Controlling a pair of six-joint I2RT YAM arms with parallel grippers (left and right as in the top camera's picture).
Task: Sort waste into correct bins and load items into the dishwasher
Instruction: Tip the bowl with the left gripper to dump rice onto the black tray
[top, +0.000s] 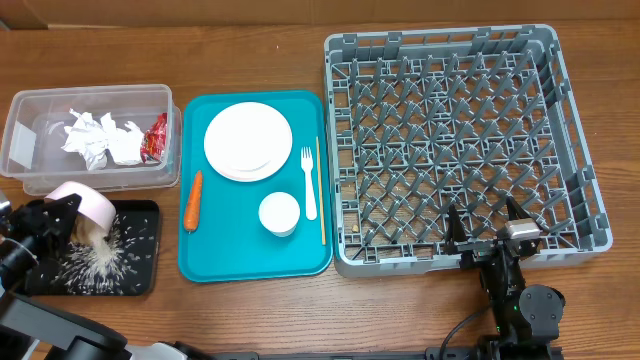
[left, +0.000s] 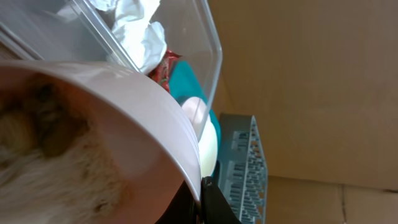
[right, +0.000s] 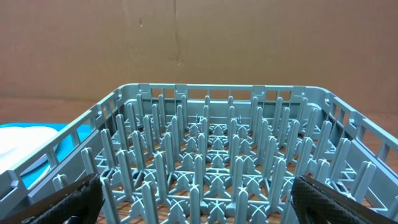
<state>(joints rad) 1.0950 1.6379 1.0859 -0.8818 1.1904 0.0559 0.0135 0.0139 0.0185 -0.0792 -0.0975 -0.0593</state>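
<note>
My left gripper (top: 48, 215) is shut on the rim of a pale bowl (top: 92, 205), tipped over the black tray (top: 142, 272). White rice grains (top: 95, 262) lie scattered in that tray. In the left wrist view the bowl (left: 124, 124) fills the left half of the frame, beige scraps (left: 50, 137) cling inside it, and the fingers (left: 214, 202) pinch its rim. The clear tub (top: 90, 92) holds napkin balls (top: 100, 138) and a red wrapper (top: 155, 138). My right gripper (top: 486, 226) hangs open over the front edge of the empty grey dish rack (top: 460, 140), nothing between its fingers (right: 329, 199).
The teal serving tray (top: 250, 262) sits between the bins and the rack. On it are a round plate (top: 248, 141), a carrot (top: 194, 200), a small white cup (top: 279, 213), a white fork (top: 309, 183) and a thin wooden stick (top: 321, 190).
</note>
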